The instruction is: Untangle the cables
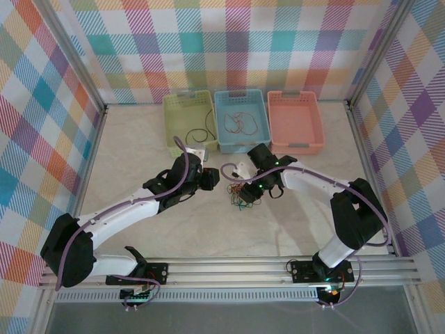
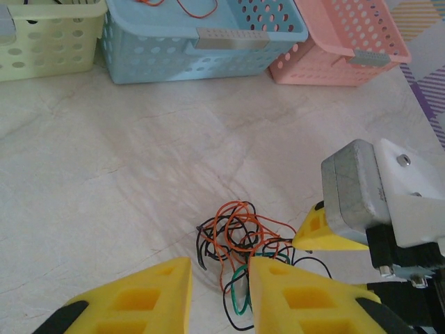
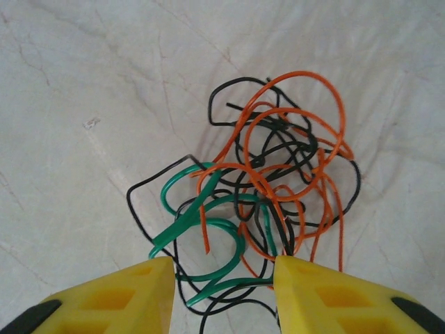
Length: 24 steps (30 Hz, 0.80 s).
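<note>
Yellow fingers (image 3: 118, 296) of the right gripper (image 3: 219, 268) stand parted, clamping nothing, straddling green loops of the cables (image 3: 271, 181), whose knot lies just ahead of their tips on the table (image 3: 83, 83); the left gripper (image 2: 221, 271), likewise parted, sits opposite.

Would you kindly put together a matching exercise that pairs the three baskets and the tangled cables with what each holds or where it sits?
Things:
1. green basket
2. blue basket
3. pink basket
4. tangled cables

Descriptions:
A. lies on the table, in front of the baskets
B. holds a red-orange cable
C. stands at the right end of the row
D. holds a black cable

Pairs: 1-D, 2-B, 3-C, 4-A
</note>
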Available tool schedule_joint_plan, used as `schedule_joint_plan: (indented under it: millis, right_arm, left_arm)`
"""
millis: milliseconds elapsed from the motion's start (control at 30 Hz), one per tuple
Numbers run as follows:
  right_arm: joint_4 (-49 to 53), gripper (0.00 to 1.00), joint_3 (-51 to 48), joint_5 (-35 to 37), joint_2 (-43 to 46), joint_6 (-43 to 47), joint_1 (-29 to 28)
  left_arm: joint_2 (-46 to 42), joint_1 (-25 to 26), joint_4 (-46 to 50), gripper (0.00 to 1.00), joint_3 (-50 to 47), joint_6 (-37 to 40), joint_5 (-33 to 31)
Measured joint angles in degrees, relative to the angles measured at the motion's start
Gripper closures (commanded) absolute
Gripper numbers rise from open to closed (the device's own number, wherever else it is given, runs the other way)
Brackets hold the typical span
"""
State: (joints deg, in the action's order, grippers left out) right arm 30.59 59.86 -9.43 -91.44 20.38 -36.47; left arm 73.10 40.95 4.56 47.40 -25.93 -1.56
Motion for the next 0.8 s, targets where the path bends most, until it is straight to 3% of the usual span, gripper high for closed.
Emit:
schedule_joint_plan:
  millis: [267, 433, 800]
  right_arm:
    - [-5.79, 0.54, -3.56, 2.1, 6.56, -1.75, -0.11]
    - [-5.42, 0.57, -2.54, 2.08, 3.56, -1.92, -0.15]
    - [-4.35, 0.82, -1.66, 2.62, -0.44, -2.21, -0.48]
  left_arm:
    - [0.0, -0.02, 0.0, 0.72, 0.0, 0.0, 0.0]
    - [0.02, -0.02, 0.02, 0.72, 0.0, 0.0, 0.0]
    - [0.02, -0.02, 0.02, 0.72, 0.0, 0.0, 0.02]
